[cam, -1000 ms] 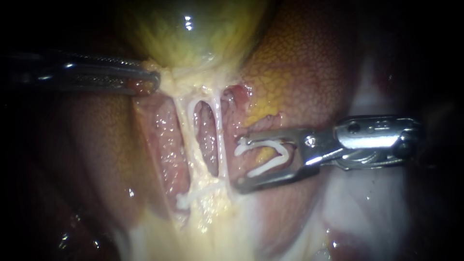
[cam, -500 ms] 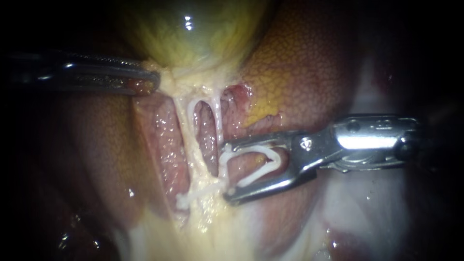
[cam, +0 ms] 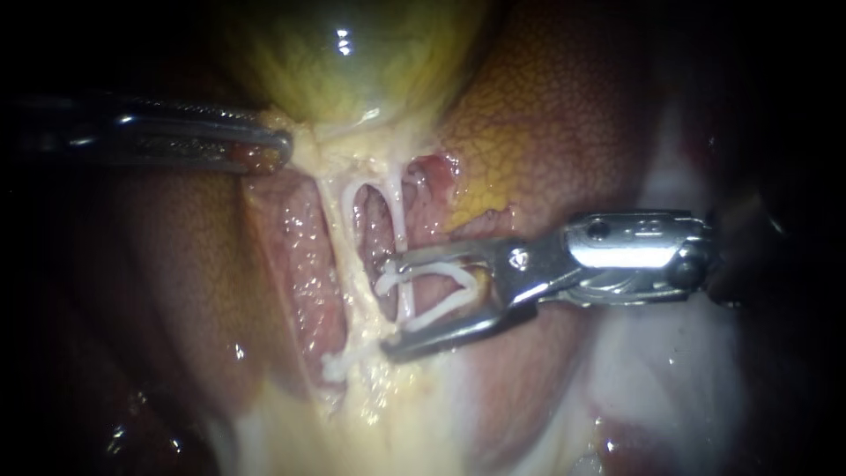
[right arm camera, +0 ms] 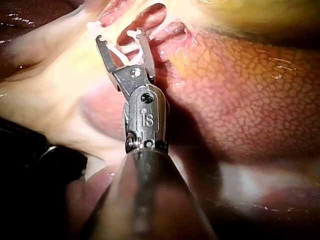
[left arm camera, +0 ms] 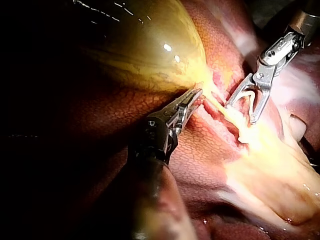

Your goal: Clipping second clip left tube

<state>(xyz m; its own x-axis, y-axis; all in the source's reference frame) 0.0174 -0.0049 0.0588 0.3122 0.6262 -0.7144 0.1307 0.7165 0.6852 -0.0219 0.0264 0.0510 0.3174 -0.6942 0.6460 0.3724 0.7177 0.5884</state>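
mottled liver (cam: 564, 115) backs everything. endoscope: left instrument (cam: 275, 146) clamps the gallbladder (cam: 352, 62) at its neck; right instrument (cam: 386, 308) carries a white clip (cam: 436, 307) in spread jaws in front of the right-hand tube (cam: 398, 211) of 2. left wrist: jaws closed on that neck. right wrist: clip touches both jaws.

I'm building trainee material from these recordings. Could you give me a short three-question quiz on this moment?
1. True or false: a tube runs between the jaws of the right instrument.
2. What do those jaws carry? A: a needle. B: a white clip, not yet closed. C: nothing.
3. Fill in: the left instrument has its jaws shut on yellowish tissue right next to the ____.

Key: 1 false; 2 B; 3 gallbladder.
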